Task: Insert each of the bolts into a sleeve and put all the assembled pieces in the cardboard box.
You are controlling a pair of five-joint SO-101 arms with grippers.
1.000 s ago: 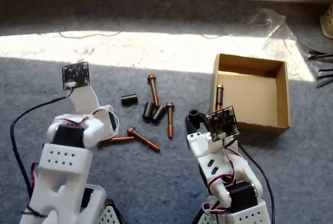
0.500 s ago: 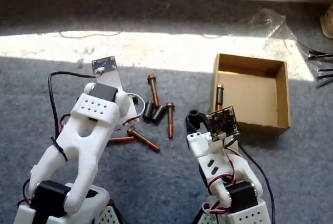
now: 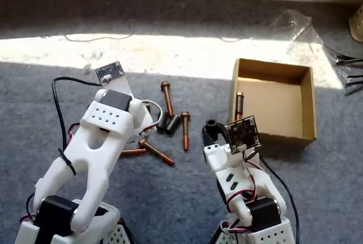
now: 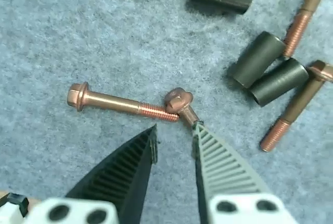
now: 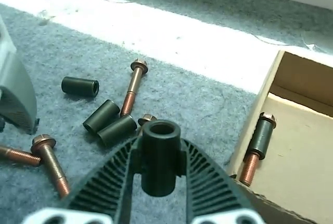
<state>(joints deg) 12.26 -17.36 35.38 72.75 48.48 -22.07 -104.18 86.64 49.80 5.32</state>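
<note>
My left gripper (image 4: 175, 130) is open just above the carpet, its tips on either side of the head of a copper bolt (image 4: 178, 100) that touches a second bolt (image 4: 119, 102). Three loose black sleeves (image 4: 258, 59) and two more bolts (image 4: 294, 109) lie just beyond. The left arm (image 3: 108, 125) covers part of this group in the high view. My right gripper (image 5: 158, 182) is shut on an upright black sleeve (image 5: 160, 156) beside the cardboard box (image 3: 272, 65). One bolt with a sleeve on it (image 3: 239, 105) lies in the box by its left wall.
A crumpled clear plastic bag (image 3: 295, 25) lies behind the box. Dark tools (image 3: 349, 74) stick in from the right edge. A bright sunlit strip (image 3: 170, 54) crosses the grey carpet. A black cable (image 3: 59, 113) loops off the left arm.
The left arm swung forward and right, coming down over the loose bolts and hiding one sleeve in the high view. The right arm kept still with its sleeve.
</note>
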